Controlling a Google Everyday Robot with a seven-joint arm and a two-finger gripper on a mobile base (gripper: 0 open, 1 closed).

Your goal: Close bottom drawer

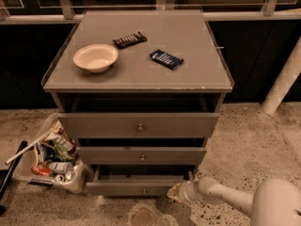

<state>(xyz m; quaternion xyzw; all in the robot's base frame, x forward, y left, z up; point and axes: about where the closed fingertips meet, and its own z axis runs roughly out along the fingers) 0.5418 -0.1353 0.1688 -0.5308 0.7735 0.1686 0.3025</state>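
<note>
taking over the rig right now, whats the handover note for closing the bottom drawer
Gripper: low near the floor, at the right end of the bottom drawer front; contact can't be confirmed.
Bottom drawer: pulled out, its front standing further out than the middle drawer above it.
Done: gripper is in place at the drawer front.
Left: push the front in until the drawer is fully closed, then back the arm away.
</note>
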